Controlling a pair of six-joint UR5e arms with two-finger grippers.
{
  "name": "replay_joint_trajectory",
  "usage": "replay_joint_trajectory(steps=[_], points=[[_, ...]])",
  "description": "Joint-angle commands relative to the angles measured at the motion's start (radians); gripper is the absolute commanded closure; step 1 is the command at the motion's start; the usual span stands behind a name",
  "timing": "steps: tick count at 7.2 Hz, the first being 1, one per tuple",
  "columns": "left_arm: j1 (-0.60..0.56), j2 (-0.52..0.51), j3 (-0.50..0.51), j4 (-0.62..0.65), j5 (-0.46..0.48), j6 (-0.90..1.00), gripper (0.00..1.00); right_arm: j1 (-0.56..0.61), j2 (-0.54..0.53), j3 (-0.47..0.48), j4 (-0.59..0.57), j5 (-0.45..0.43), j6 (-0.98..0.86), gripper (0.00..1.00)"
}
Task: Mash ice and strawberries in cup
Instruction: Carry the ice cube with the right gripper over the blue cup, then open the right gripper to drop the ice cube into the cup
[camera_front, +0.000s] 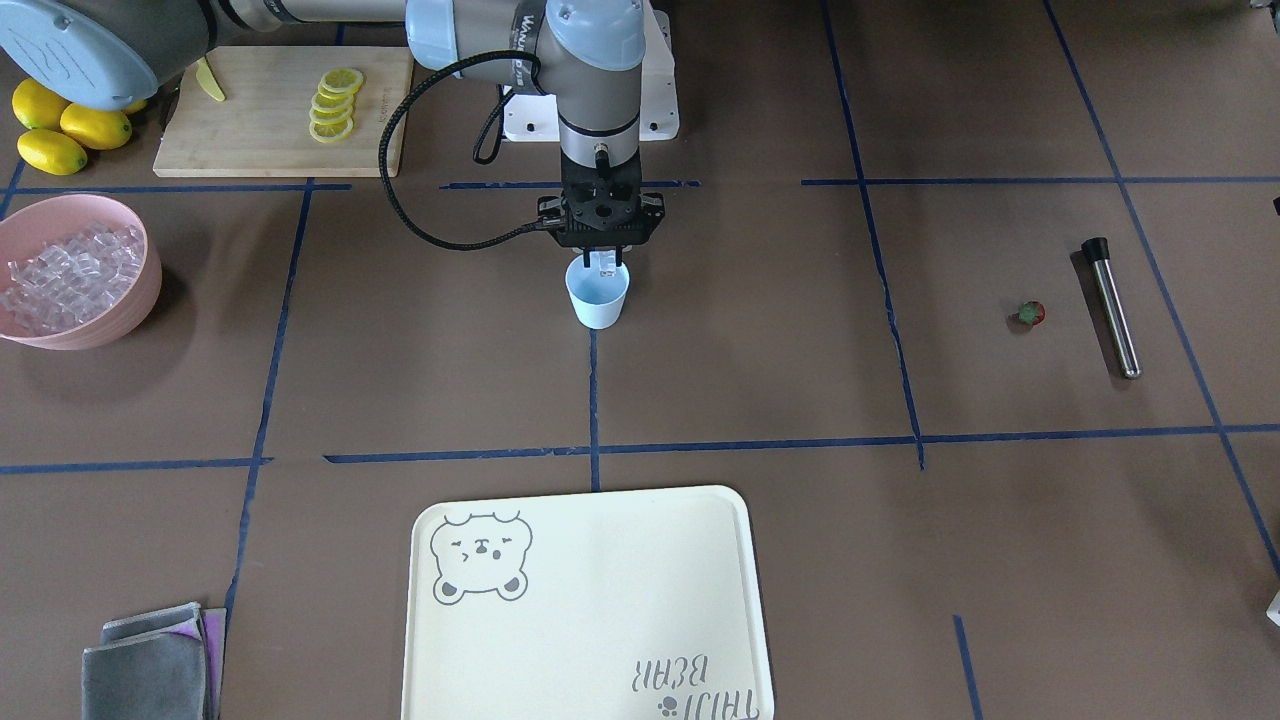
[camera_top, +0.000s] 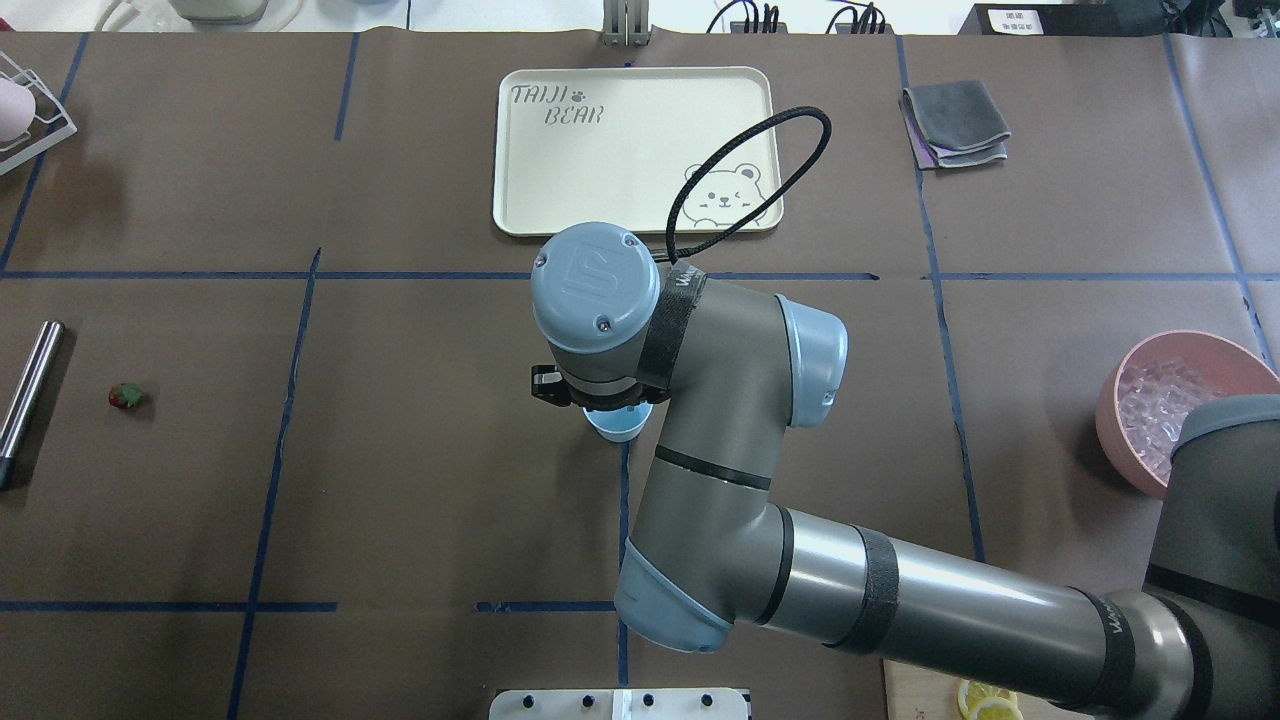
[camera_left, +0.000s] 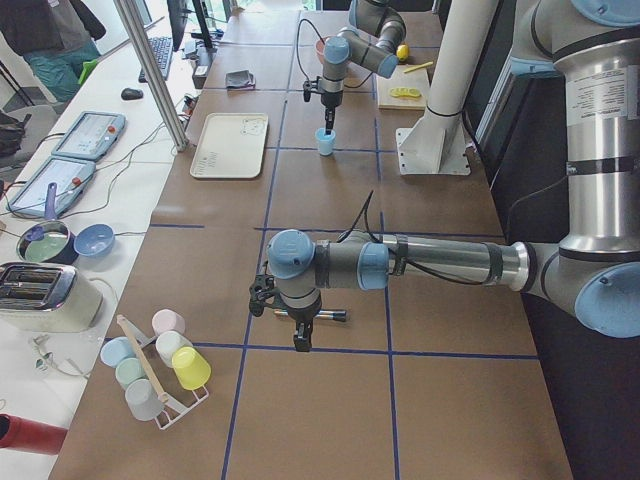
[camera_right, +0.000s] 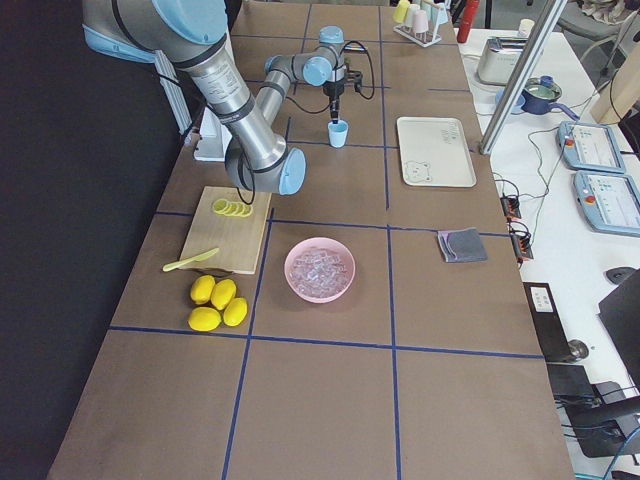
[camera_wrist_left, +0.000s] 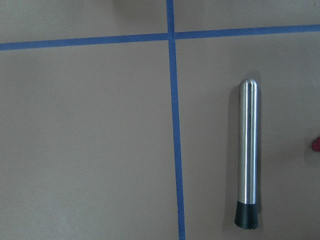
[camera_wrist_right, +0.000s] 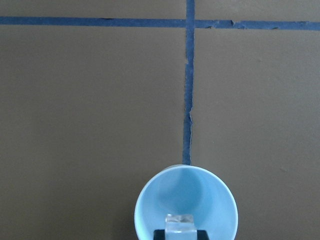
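The pale-blue cup (camera_front: 598, 297) stands upright at the table's middle. My right gripper (camera_front: 604, 262) hangs just over its rim, shut on one clear ice cube (camera_wrist_right: 180, 223); the cup (camera_wrist_right: 186, 200) looks empty inside in the right wrist view. More ice (camera_front: 70, 278) fills the pink bowl. The strawberry (camera_front: 1030, 315) lies on the table beside a steel muddler (camera_front: 1112, 305). My left gripper (camera_left: 300, 338) hovers above the muddler (camera_wrist_left: 247, 155); I cannot tell whether it is open or shut, since its fingers show only in the exterior left view.
The pink bowl (camera_front: 140, 300) sits on the robot's right side. Behind it are a cutting board (camera_front: 260, 140) with lemon slices and whole lemons (camera_front: 60, 125). A cream tray (camera_front: 600, 600) and folded cloths (camera_front: 150, 660) lie on the operators' side.
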Motion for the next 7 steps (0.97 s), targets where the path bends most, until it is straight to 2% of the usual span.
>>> replay_joint_trajectory(steps=[1, 5, 7], points=[[0.0, 0.001, 0.0, 0.0, 0.0, 0.0, 0.0, 0.002, -0.002, 0.002, 0.001, -0.001, -0.007, 0.0], [0.0, 0.0, 0.0, 0.0, 0.0, 0.0, 0.0, 0.078, -0.045, 0.037, 0.006, 0.023, -0.018, 0.0], [0.0, 0.0, 0.0, -0.001, 0.0, 0.0, 0.0, 0.17, -0.237, 0.24, 0.006, 0.089, -0.161, 0.0]])
